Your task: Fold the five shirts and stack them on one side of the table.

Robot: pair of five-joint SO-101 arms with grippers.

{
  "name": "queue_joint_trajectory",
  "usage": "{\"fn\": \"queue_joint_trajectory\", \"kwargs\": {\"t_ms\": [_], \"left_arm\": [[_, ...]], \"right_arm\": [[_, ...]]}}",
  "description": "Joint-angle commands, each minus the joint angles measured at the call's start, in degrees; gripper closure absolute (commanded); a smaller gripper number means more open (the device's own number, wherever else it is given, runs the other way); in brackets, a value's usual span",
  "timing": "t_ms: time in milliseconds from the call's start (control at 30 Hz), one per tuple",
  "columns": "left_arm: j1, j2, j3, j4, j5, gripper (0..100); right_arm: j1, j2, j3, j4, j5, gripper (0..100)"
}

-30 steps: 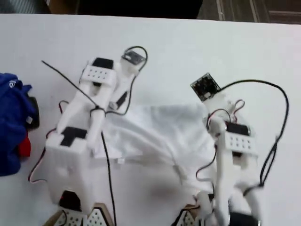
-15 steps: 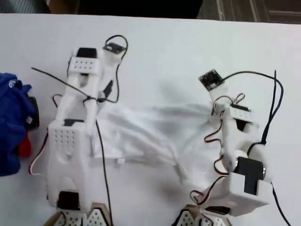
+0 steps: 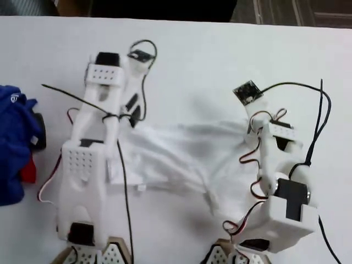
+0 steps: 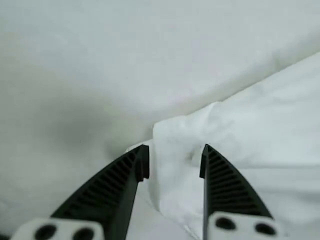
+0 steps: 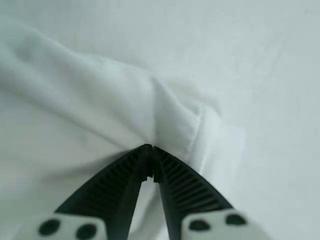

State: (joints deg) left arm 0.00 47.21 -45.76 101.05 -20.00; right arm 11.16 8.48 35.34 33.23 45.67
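A soft, rumpled white shirt [image 3: 181, 154] lies spread on the middle of the smooth white counter [image 3: 220, 55]. The left end effector [image 4: 172, 162] gapes open, ribbed black fingers [image 4: 122, 182] straddling a puckered corner; the right end effector [image 5: 151, 162] is pinched tight on a fold at the opposite edge. The left arm [image 3: 88, 159] has since nudged slightly toward the shirt; the right barely moved.

White table [image 3: 220, 49] spans the high view, evenly lit, with soft grey shadows; beyond its far edge at 12 o'clock, a dark strip [image 3: 165, 8]; at 11 o'clock, a grey ribbed surface [image 3: 22, 6] beside a brown patch [image 3: 71, 6]; at 1 o'clock, dark wood-toned panels [image 3: 313, 12]
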Motion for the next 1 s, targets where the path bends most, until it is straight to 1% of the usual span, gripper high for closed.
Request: {"fn": "queue_joint_trajectory", "kwargs": {"t_ms": [0,67,100,200,267,367,533,600,767,967], "left_arm": [[0.18,-0.62,0.04,0.35,0.35,81],[0.00,-0.53,0.13,0.35,0.09,82],[-0.53,-0.53,0.13,0.35,0.09,84],[-1.93,-0.53,0.13,-0.97,0.35,93],[-2.73,-0.44,0.13,-1.76,0.26,97],[-2.64,0.44,0.04,-1.58,0.09,95],[-2.55,5.36,-0.40,-1.32,0.35,84],[-2.64,6.68,-0.40,-1.41,0.44,81],[-2.46,6.77,-1.19,-1.23,0.53,81],[-2.29,6.77,-8.48,1.23,2.46,81]], "right_arm": [[0.92,0.92,-1.14,-0.57,-0.44,97.6],[0.92,0.92,-1.14,-0.57,-0.44,97.6],[0.92,0.92,-1.14,-0.57,-0.44,97.6],[0.92,0.92,-1.14,-0.57,-0.44,97.6],[0.92,0.92,-1.14,-0.57,-0.44,97.6],[0.92,0.92,-1.14,-0.57,-0.44,97.6],[0.92,0.92,-1.14,-0.57,-0.44,97.6],[0.92,0.92,-1.14,-0.57,-0.44,97.6],[0.92,0.92,-1.14,-0.57,-0.44,97.6],[0.92,0.92,-1.14,-0.57,-0.44,97.6]]}}
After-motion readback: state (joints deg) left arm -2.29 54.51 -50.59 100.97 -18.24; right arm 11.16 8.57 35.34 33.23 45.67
